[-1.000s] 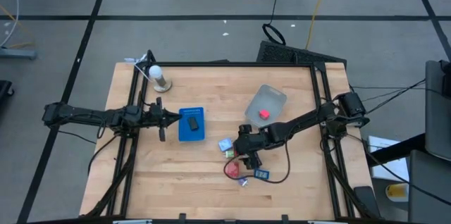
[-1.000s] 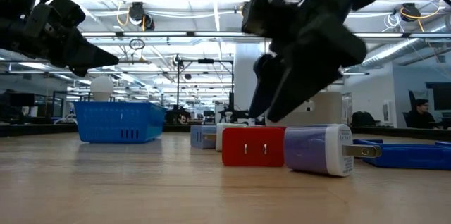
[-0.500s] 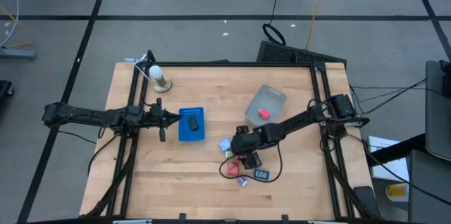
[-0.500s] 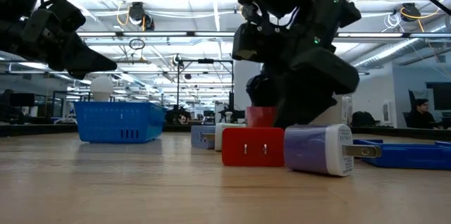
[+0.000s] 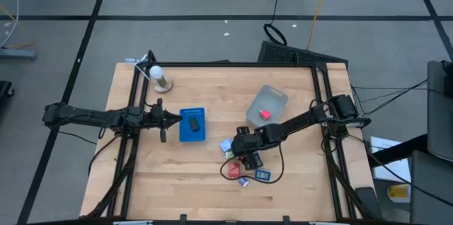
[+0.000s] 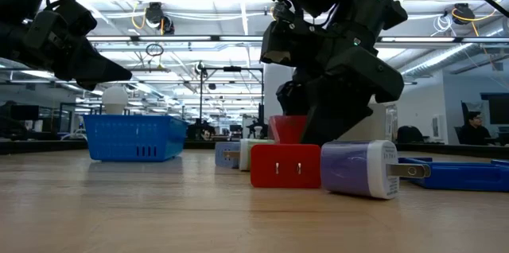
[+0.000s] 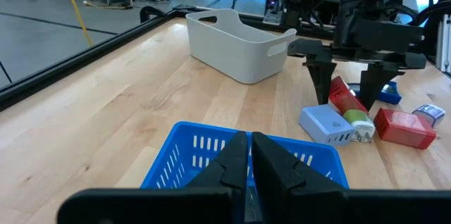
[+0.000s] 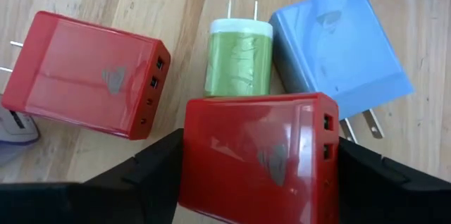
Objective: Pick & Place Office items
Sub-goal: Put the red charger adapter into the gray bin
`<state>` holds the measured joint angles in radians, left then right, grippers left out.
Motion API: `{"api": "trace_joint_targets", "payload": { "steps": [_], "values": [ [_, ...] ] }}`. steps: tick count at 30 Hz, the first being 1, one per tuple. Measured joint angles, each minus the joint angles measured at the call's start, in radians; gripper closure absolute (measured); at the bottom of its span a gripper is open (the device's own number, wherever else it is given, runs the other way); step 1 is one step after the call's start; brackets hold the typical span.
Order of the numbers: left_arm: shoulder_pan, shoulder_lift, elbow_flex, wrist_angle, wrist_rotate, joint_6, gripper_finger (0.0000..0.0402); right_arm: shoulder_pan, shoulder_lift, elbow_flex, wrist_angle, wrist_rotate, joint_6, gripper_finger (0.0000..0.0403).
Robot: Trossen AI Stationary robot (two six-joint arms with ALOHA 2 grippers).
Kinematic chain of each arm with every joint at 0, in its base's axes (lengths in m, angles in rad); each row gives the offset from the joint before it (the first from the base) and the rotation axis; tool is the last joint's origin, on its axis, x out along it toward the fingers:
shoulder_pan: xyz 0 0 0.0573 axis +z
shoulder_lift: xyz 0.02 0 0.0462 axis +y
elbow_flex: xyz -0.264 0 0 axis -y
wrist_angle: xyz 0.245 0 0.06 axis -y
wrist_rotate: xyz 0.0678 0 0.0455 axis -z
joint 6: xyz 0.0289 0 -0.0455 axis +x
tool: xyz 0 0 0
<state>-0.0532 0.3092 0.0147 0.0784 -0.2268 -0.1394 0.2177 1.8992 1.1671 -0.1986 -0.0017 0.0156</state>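
The office items lie in a cluster right of the table's middle. It holds a red block (image 8: 257,157), a second red block (image 8: 84,76), a green plug piece (image 8: 238,58) and a light blue block (image 8: 338,48). My right gripper (image 5: 244,156) slants down over the cluster and is shut on the first red block (image 6: 286,128). My left gripper (image 5: 164,120) is shut and hangs at the left edge of the blue basket (image 5: 192,124), which holds a black piece (image 5: 192,122). My right gripper pinches the red block between its two fingers (image 8: 151,171), one on each of two opposite side faces (image 8: 194,160). The fingers come slanting down from above on the table's right side. The block sits tilted (image 7: 345,96) among the other pieces; I cannot tell whether it is clear of the table.
A light grey tub (image 5: 267,105) with a red piece (image 5: 265,114) inside stands just beyond the cluster. A purple-and-white plug (image 6: 358,167) and a flat blue piece (image 5: 262,175) lie toward the near edge. A white bulb on a stand (image 5: 160,76) stands at the far left.
My right gripper has sunk onto the cluster, its fingers coming down on either side of the red block. That block lay low behind the other red block a second ago and now shows tipped up above it. My left arm has kept still.
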Motion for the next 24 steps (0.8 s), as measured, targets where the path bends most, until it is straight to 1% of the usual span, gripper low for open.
{"api": "trace_joint_targets", "payload": {
  "steps": [7,12,15,18,21,24],
  "values": [
    [0.000,0.000,0.000,0.000,0.000,0.000,0.0380,0.000,-0.029,-0.003,-0.030,0.000,0.033,0.0133],
    [0.000,0.000,0.000,-0.001,0.000,0.000,0.0380,0.012,-0.130,-0.003,-0.036,-0.001,0.037,0.0133],
    [0.000,0.000,0.000,-0.001,0.000,-0.002,0.0380,0.032,-0.214,-0.003,-0.085,-0.001,0.027,0.0133],
    [0.000,0.000,0.000,-0.001,0.000,-0.004,0.0380,0.053,-0.317,-0.010,-0.075,-0.001,0.025,0.0133],
    [0.000,0.000,0.000,-0.001,0.000,-0.005,0.0380,0.072,-0.440,-0.055,-0.034,0.003,0.027,0.0133],
    [0.000,0.000,0.000,-0.001,0.000,-0.011,0.0380,0.083,-0.575,-0.136,0.017,0.017,0.032,0.0133]
  ]
}}
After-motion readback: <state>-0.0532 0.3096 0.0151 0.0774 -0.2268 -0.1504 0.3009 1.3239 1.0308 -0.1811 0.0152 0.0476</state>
